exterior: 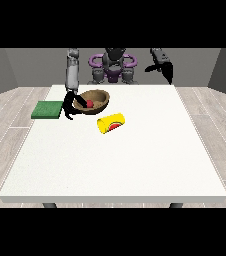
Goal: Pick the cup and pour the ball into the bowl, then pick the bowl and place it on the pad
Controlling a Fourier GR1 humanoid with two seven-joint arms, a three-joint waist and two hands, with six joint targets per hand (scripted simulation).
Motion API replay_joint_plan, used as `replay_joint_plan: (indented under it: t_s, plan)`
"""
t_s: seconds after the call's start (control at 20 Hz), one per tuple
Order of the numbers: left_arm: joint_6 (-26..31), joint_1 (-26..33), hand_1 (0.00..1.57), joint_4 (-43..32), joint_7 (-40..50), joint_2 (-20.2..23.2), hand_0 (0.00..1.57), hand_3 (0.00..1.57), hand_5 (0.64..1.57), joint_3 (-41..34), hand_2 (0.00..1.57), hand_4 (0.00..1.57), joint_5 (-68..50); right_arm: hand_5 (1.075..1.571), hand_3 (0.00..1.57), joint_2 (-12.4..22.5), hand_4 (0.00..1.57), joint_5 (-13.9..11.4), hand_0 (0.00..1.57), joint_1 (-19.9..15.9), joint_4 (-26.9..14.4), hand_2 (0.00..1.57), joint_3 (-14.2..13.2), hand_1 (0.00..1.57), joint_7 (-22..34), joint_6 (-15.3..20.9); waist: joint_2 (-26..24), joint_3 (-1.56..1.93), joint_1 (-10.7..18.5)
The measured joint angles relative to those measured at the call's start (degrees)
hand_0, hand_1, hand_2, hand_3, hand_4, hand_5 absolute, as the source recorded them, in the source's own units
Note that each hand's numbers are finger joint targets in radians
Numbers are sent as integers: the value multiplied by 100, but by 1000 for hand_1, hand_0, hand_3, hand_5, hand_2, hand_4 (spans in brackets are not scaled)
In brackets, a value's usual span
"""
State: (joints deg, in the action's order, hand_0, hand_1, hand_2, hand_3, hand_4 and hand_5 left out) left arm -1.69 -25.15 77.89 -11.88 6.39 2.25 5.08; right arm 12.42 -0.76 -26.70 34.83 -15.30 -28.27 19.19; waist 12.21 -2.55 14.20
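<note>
Front view puts the robot small at the far edge of the white tabletop (115, 165), and from my seat I read the layout as follows. I see the brown bowl (96, 101) near the far left part of the surface, tipped a little, with the red ball (90, 103) lying inside it. I have the hand at the view's left (69, 105) at the bowl's left rim, its dark fingers curled round that edge so that it has hold of the bowl. Just left of that hand lies the green pad (47, 109), flat at the tabletop's left border and apart from the bowl, with the hand between them. I find the yellow cup (111, 123) on its side just in front of the bowl and slightly to the right, its side showing a red watermelon print; it is close to the bowl but does not touch it. I see the hand at the view's right (165, 69) raised well above the far right corner, holding nothing, its fingers hanging down relaxed, well apart from everything else.
</note>
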Motion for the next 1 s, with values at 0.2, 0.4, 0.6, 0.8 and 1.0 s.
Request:
replay_joint_plan:
  t_s: [0.2, 0.4, 0.6, 0.8, 1.0]
  plan:
    - [48, 82, 0, -255, -40, 23, 0, 0, 1422, -123, 0, 963, -92, 1567, 950, 66, 866, -337, 1571, -118, -62, 1571, 255, 1571, 971, 460, -312, 83, -41]
    - [65, 330, 0, -756, -87, 123, 0, 0, 1410, -393, 0, 996, -205, 1564, 858, 28, 823, -637, 1571, -315, -55, 1571, 631, 1571, 2272, 559, -908, 181, -470]
    - [81, 601, 0, -1203, -146, 242, 0, 0, 1407, -652, 0, 1006, -304, 1568, 785, 158, 816, -855, 1571, -721, 131, 1571, 959, 1571, 3498, 296, -1465, 221, -931]
    - [39, 882, 0, -1229, -203, 283, 0, 0, 1414, -758, 0, 997, -321, 1570, 750, 417, 787, -744, 1571, -716, 342, 1571, 917, 1571, 3984, -142, -1693, 240, -1170]
    - [100, 958, 0, -1161, -368, 364, 0, 0, 1430, -846, 0, 1029, -353, 1570, 677, 788, 788, -582, 1571, -621, 524, 1571, 701, 1571, 4002, -472, -1478, 249, -1220]
